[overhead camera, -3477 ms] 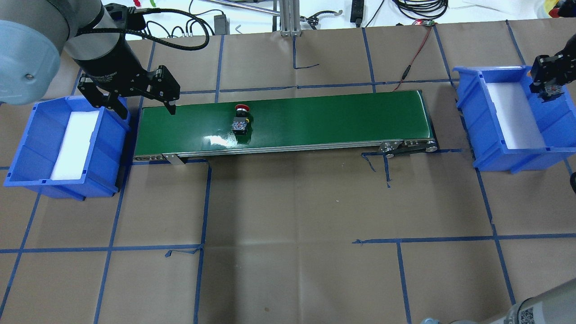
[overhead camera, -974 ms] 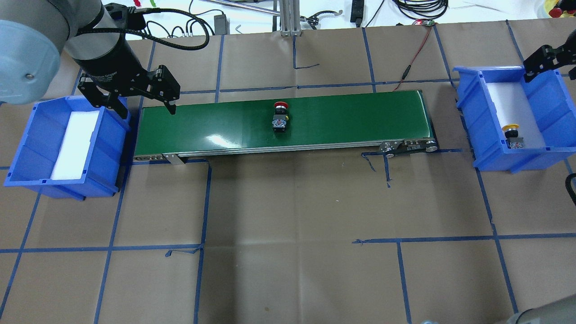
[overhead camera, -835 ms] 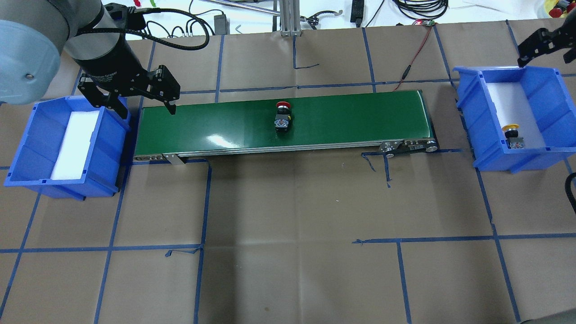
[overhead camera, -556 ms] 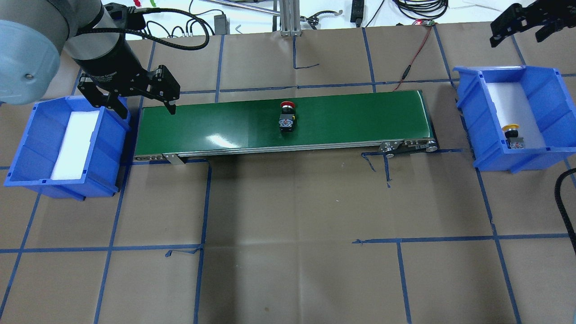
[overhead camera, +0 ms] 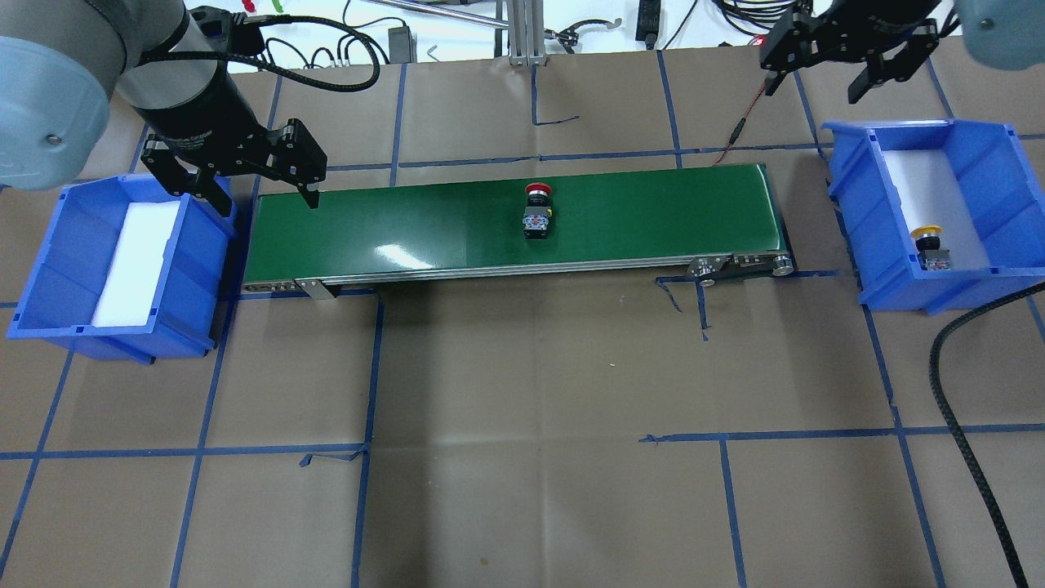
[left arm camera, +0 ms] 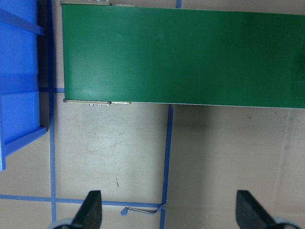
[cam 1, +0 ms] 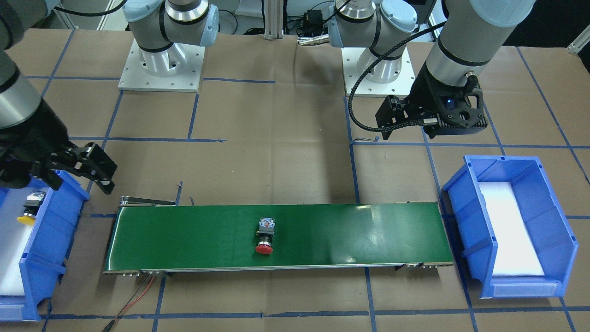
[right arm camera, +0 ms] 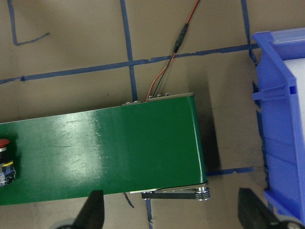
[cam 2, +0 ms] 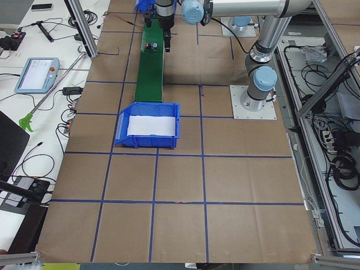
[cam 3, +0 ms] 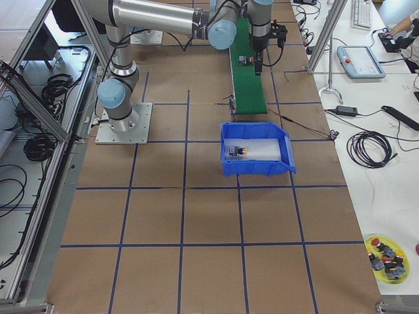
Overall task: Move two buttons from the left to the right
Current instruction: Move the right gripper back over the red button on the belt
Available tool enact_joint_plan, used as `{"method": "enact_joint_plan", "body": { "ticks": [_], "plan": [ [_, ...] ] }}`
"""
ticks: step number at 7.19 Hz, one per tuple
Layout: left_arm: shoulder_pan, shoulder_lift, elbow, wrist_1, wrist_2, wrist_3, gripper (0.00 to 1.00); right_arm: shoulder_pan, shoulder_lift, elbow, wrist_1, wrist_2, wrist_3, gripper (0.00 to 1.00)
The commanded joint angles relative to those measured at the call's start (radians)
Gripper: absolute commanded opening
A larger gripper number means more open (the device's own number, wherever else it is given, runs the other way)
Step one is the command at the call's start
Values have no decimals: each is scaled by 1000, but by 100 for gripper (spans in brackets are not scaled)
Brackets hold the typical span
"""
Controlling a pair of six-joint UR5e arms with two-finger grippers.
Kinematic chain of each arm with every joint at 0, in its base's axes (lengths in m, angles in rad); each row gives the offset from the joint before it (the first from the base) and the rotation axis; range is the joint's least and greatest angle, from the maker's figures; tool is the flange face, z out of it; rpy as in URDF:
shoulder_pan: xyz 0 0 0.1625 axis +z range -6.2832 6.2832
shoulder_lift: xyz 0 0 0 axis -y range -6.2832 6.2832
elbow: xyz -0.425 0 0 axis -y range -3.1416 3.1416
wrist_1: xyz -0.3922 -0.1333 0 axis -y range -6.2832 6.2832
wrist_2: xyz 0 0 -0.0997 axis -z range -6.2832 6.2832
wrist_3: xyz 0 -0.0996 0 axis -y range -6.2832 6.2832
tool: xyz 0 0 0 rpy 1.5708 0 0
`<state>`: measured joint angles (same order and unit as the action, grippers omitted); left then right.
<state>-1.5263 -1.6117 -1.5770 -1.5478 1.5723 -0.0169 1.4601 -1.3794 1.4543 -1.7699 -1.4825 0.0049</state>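
The red button (overhead camera: 537,209) lies on its side on the green conveyor belt (overhead camera: 653,212), a little right of its middle; it also shows in the front view (cam 1: 264,236) and at the left edge of the right wrist view (right arm camera: 5,162). The yellow button (overhead camera: 931,245) lies in the right blue bin (overhead camera: 996,188), near its front; the front view shows it too (cam 1: 28,207). My right gripper (overhead camera: 816,75) is open and empty, high up beyond the belt's right end. My left gripper (overhead camera: 267,200) is open and empty over the belt's left end, beside the left blue bin (overhead camera: 49,245).
Both bins have a white foam pad inside. A red-black wire (overhead camera: 747,106) runs from the belt's far right corner. My right arm's black cable (overhead camera: 963,425) hangs over the near right table. The arm bases (cam 1: 161,64) stand in front of the belt.
The right gripper let go of the yellow button into the right bin, opened, rose and swung left towards the belt's end. The red button rode right along the belt. The left arm stayed still.
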Motion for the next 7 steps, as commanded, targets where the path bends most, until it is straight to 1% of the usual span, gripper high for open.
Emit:
{"method": "enact_joint_plan", "body": {
  "ticks": [1,2,3,4,5,6,7],
  "plan": [
    [0,1,0,0,0,0,100,63,3,18,37,-2,39,100],
    [0,1,0,0,0,0,100,80,11,43,9,2,43,99],
    [0,3,0,0,0,0,100,103,14,84,-46,7,58,99],
    [0,3,0,0,0,0,100,124,16,125,-140,14,60,99],
    [0,4,0,0,0,0,100,146,38,150,-196,16,79,99],
    [0,3,0,0,0,0,100,157,71,153,-207,18,136,99],
    [0,4,0,0,0,0,100,161,101,149,-209,19,145,99]
  ]
}}
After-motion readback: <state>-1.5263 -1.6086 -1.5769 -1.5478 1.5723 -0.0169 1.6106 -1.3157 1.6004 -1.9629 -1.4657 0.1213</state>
